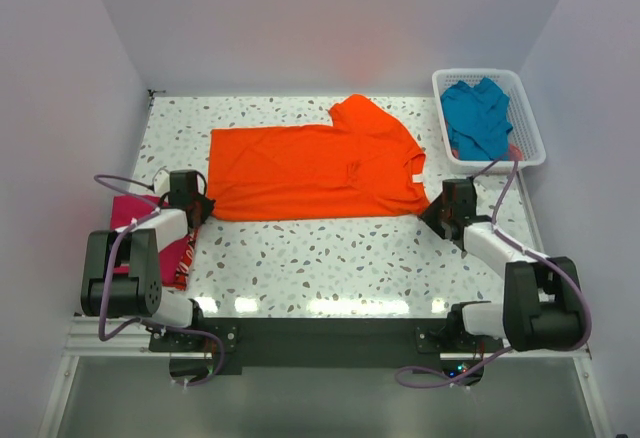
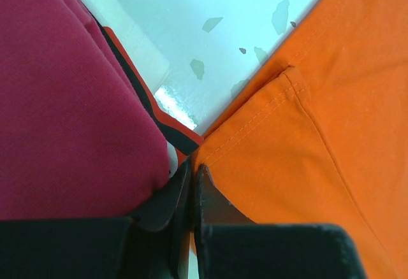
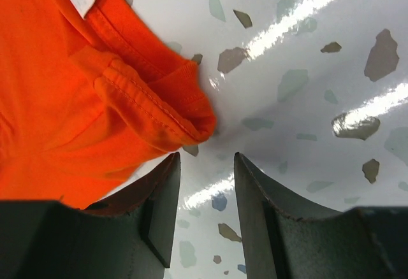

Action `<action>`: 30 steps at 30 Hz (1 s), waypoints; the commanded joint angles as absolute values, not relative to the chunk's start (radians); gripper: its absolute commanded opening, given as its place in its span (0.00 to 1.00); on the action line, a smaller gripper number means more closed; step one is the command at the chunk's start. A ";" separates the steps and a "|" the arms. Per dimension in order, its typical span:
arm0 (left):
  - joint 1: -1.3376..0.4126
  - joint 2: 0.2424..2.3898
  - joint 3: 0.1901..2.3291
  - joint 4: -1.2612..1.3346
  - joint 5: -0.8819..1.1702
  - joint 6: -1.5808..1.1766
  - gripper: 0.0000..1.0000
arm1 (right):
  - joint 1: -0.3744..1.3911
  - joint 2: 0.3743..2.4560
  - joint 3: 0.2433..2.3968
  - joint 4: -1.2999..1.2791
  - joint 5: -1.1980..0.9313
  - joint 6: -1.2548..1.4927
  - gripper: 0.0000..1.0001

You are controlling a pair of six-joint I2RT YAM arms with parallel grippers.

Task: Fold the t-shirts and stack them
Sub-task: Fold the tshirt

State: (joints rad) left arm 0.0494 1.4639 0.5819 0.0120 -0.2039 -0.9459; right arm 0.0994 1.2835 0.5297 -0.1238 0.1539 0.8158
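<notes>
The orange t-shirt (image 1: 310,168) lies spread flat across the middle of the table. My left gripper (image 1: 200,206) is at its near left corner, and in the left wrist view (image 2: 192,174) it is shut on the hem of the orange t-shirt (image 2: 319,132). My right gripper (image 1: 432,213) is open and empty on the table, just beside the shirt's right shoulder edge (image 3: 159,120). In the right wrist view (image 3: 205,164) nothing lies between its jaws. The magenta t-shirt (image 1: 150,228) lies folded at the left edge. The teal t-shirt (image 1: 478,118) lies crumpled in the basket.
The white lattice basket (image 1: 530,148) stands at the back right corner. A red and black trimmed cloth edge (image 2: 159,110) shows under the magenta shirt (image 2: 64,113). White walls enclose the table on three sides. Speckled tabletop (image 1: 330,258) lies between the shirt and the arm bases.
</notes>
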 commanded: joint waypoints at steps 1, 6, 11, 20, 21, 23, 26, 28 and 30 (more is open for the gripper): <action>0.057 1.453 0.563 0.026 -0.192 -0.919 0.00 | 0.083 1.316 0.526 0.038 0.170 0.899 0.43; 0.057 1.451 0.561 0.028 -0.192 -0.919 0.00 | 0.066 1.331 0.508 0.092 0.184 0.923 0.41; 0.057 1.456 0.561 0.031 -0.187 -0.919 0.00 | 0.055 1.356 0.526 0.089 0.184 0.910 0.14; 0.058 1.436 0.551 0.026 -0.190 -0.920 0.00 | 0.046 1.332 0.699 -0.213 0.363 0.664 0.00; 0.057 1.436 0.545 0.029 -0.186 -0.920 0.00 | 0.045 1.328 0.713 -0.260 0.374 0.649 0.00; 0.052 1.430 0.535 0.040 -0.164 -0.922 0.00 | 0.043 1.322 0.744 -0.293 0.385 0.608 0.00; 0.034 1.410 0.520 0.028 -0.170 -0.923 0.00 | 0.038 1.312 0.759 -0.350 0.402 0.578 0.00; 0.015 1.391 0.503 0.006 -0.183 -0.930 0.00 | 0.022 1.301 0.739 -0.360 0.370 0.578 0.00; 0.009 1.355 0.480 0.002 -0.193 -0.951 0.00 | 0.003 1.281 0.717 -0.367 0.322 0.583 0.00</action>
State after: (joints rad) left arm 0.0185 1.4036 0.5182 0.0349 -0.1585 -0.9501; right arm 0.0414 1.3323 0.7273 -0.3065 0.2958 0.6266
